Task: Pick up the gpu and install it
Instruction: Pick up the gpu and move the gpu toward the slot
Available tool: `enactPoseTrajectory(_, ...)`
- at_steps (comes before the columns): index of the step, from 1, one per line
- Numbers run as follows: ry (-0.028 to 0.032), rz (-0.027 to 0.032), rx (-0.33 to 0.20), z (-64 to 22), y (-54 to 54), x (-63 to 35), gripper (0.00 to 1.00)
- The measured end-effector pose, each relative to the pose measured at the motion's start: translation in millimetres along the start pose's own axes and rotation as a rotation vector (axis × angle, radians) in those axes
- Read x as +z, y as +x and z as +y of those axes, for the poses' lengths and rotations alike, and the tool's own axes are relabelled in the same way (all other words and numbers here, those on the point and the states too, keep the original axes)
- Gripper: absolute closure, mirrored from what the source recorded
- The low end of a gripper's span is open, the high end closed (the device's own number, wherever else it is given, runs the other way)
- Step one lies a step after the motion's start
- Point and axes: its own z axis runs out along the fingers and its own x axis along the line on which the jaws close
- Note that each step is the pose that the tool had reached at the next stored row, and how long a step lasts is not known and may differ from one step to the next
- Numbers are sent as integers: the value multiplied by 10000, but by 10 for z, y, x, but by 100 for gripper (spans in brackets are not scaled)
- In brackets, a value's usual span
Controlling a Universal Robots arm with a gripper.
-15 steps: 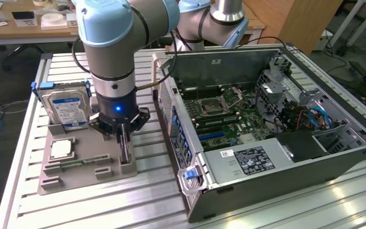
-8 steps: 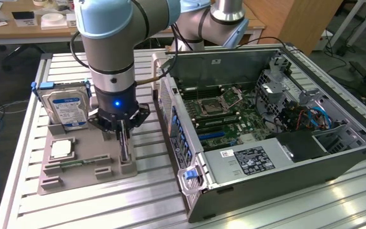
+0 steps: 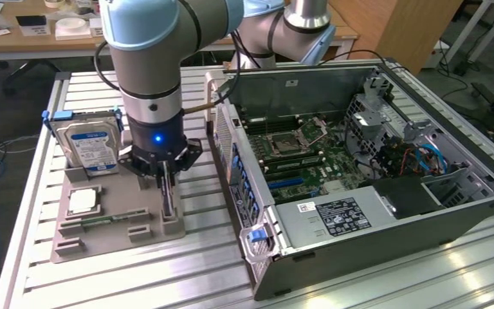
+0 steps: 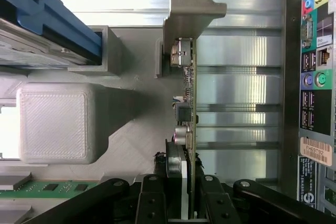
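Slatted surface (image 3: 187,270) carries open PC case (image 3: 384,257) and, beside it, grey parts tray (image 3: 101,241). The gpu (image 3: 170,203) stands on edge in the tray, long axis parallel to the case's back. Pincer (image 3: 164,175) straddles it from directly above, at the end away from the bracket (image 4: 191,9); it's clamped.

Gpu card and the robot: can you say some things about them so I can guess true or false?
1. The gpu stands on its edge in the grey tray. True.
2. The tool grips the hard drive. False: it is shut on the gpu, beside the hard drive.
3. The computer case is closed up. False: its side is open and the boards inside show.
4. The hard drive has a blue and white label. True.
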Motion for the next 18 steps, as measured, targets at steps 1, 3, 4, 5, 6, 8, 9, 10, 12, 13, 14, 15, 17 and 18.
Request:
enactPoseTrajectory(1,-4,-1,0,0,0,-12,72)
enactPoseTrajectory(3,-8,-1,-2,2,-1,-49,72)
enactPoseTrajectory(4,-10,-2,-3,2,-1,-68,72)
enactPoseTrajectory(5,-11,-1,-2,3,-1,-85,72)
enactPoseTrajectory(6,-12,-1,-2,4,-1,-98,72)
enactPoseTrajectory(8,-12,-1,-2,5,0,-120,72)
enactPoseTrajectory(9,-12,0,-2,5,0,-130,72)
enactPoseTrajectory(10,-13,-1,-1,6,0,-140,72)
enactPoseTrajectory(12,-13,-1,-2,7,0,-165,72)
enactPoseTrajectory(13,-12,-1,-2,8,0,-177,72)
enactPoseTrajectory(14,-13,-1,-2,8,0,-188,72)
enactPoseTrajectory(15,-13,-1,-2,9,0,-200,72)
enactPoseTrajectory(17,-12,-1,-2,9,0,-219,72)
enactPoseTrajectory(18,-13,-1,-2,10,0,-226,72)
